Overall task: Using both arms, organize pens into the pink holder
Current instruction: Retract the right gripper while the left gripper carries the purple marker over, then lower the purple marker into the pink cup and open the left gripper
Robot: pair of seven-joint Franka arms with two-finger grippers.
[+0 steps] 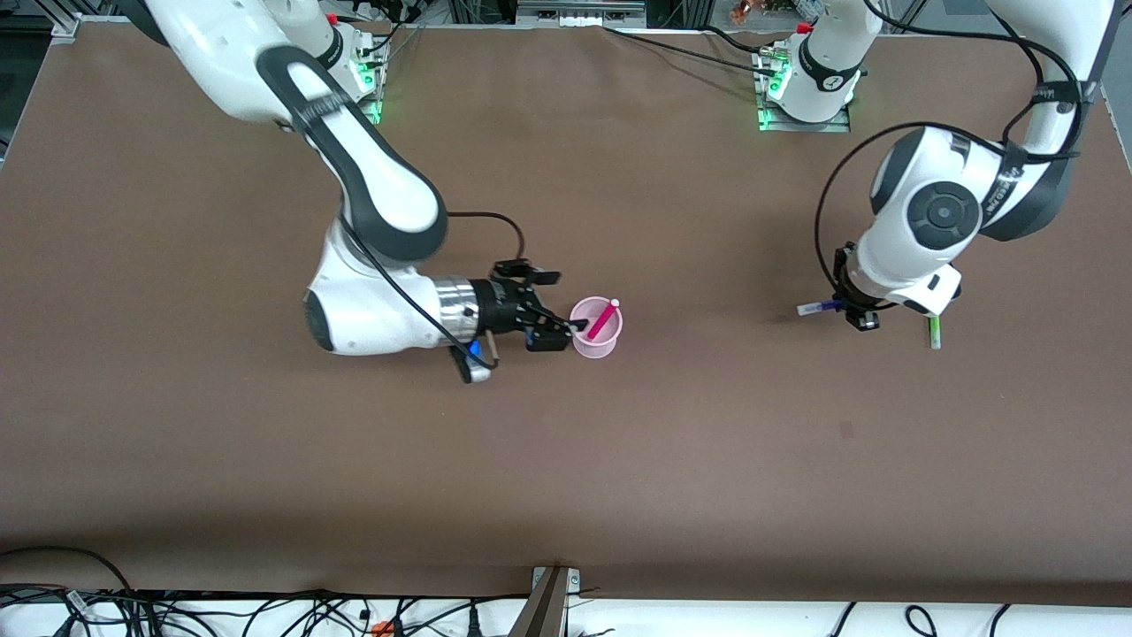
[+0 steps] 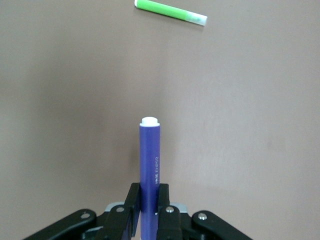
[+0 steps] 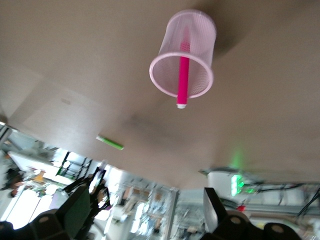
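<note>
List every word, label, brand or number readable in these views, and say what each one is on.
Purple pen, held in the left gripper: a line of small print runs along the barrel, too small to read.
Left arm's black band: white lettering, too blurred to read.
Magenta pen, pink holder, green pen: no print visible.
Right gripper beside the holder: no label visible.

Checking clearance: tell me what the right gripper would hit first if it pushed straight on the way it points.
Probably the pink holder: the right gripper, open, points straight at it, with the magenta pen leaning inside.
</note>
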